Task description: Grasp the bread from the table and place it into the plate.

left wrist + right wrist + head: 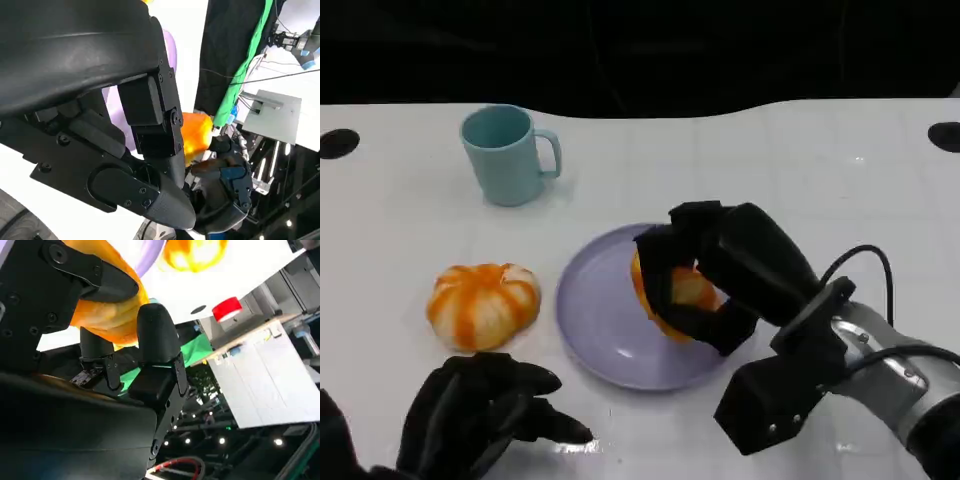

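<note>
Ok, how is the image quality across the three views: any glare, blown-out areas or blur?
Head view: sharp, evenly lit, slight glare on the white table. Left wrist view: the left hand close up, table washed out. Right wrist view: the second bread overexposed, dark background with light spots.

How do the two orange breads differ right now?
The held bread sits in the right hand over the purple plate, largely hidden by black fingers. The other bread lies free on the white table, left of the plate, fully visible with white stripes. Both are orange and rounded.
</note>
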Motion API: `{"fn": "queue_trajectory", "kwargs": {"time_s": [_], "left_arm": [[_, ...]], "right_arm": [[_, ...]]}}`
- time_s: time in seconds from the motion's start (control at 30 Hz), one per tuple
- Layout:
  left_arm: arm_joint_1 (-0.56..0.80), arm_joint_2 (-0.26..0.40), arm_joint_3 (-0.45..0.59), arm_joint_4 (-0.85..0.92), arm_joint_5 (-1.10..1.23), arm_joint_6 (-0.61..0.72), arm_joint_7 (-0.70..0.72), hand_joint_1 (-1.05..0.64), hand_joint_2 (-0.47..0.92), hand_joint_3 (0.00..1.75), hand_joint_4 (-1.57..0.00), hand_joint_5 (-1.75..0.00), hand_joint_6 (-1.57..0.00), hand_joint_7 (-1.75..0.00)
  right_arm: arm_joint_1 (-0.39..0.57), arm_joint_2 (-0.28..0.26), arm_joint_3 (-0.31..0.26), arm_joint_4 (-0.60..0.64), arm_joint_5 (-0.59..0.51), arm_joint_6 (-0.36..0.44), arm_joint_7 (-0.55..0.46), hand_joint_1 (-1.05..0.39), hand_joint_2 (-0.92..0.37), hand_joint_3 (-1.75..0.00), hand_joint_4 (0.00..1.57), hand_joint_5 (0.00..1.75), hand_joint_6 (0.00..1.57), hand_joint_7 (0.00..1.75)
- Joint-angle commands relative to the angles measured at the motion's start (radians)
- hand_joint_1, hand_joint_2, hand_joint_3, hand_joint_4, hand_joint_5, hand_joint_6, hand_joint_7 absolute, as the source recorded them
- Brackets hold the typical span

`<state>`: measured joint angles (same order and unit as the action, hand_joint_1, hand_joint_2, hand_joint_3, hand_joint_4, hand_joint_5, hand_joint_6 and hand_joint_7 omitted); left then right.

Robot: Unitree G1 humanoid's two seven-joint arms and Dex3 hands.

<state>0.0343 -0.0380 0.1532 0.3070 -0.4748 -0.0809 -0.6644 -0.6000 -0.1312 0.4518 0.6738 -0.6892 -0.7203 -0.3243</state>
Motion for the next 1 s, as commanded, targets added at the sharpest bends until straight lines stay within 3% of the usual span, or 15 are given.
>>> {"fn": "queue_trajectory", "kwargs": {"time_s": [0.03, 0.13, 0.2, 0.27, 0.43, 0.57, 0.83, 1.0], "left_arm": [[0.004, 0.009, 0.002, -0.006, 0.006, -0.006, 0.014, -0.96, 0.81, 0.00, -1.57, -0.19, -1.53, 0.00], [0.003, 0.010, 0.002, -0.006, 0.005, -0.005, 0.014, -0.97, 0.80, 0.00, -1.57, -0.20, -1.53, 0.00], [0.002, 0.009, 0.001, -0.005, 0.007, -0.006, 0.017, -0.97, 0.80, 0.00, -1.57, -0.20, -1.54, 0.00], [0.000, 0.008, 0.002, -0.003, 0.004, -0.006, 0.016, -0.98, 0.80, 0.00, -1.57, -0.20, -1.54, 0.00], [-0.001, 0.007, 0.000, -0.003, 0.006, -0.008, 0.016, -0.97, 0.80, 0.00, -1.57, -0.20, -1.53, 0.00], [0.001, 0.006, -0.001, -0.007, 0.006, -0.009, 0.015, -0.97, 0.80, 0.00, -1.57, -0.20, -1.53, 0.00], [-0.001, 0.006, -0.001, -0.005, 0.004, -0.007, 0.014, -0.96, 0.81, 0.00, -1.57, -0.20, -1.53, 0.00], [0.000, 0.004, -0.001, -0.009, 0.001, 0.000, 0.017, -0.96, 0.80, 0.00, -1.57, -0.20, -1.53, 0.00]], "right_arm": [[-0.009, -0.021, 0.006, -0.021, 0.010, 0.046, 0.085, -0.19, -0.51, -0.68, 0.78, 1.01, 0.89, 0.44], [-0.001, -0.035, 0.009, -0.043, 0.011, 0.071, 0.142, -0.30, -0.72, -0.32, 0.57, 0.57, 0.74, 0.13], [0.002, -0.046, 0.012, -0.060, 0.010, 0.091, 0.182, -0.39, -0.84, -0.17, 0.44, 0.45, 0.64, 0.04], [0.009, -0.053, 0.009, -0.078, 0.024, 0.105, 0.225, -0.48, -0.90, -0.12, 0.32, 0.39, 0.51, 0.01], [0.034, -0.065, -0.003, -0.134, 0.077, 0.150, 0.331, -0.61, -0.92, -0.19, 0.14, 0.35, 0.30, 0.00], [0.063, -0.080, -0.014, -0.204, 0.112, 0.200, 0.411, -0.65, -0.92, -0.23, 0.03, 0.33, 0.22, 0.00], [0.140, -0.133, -0.064, -0.361, 0.220, 0.245, 0.541, -0.68, -0.92, -0.24, 0.00, 0.34, 0.21, 0.00], [0.204, -0.158, -0.109, -0.451, 0.285, 0.249, 0.572, -0.68, -0.92, -0.23, 0.03, 0.40, 0.25, 0.02]]}}
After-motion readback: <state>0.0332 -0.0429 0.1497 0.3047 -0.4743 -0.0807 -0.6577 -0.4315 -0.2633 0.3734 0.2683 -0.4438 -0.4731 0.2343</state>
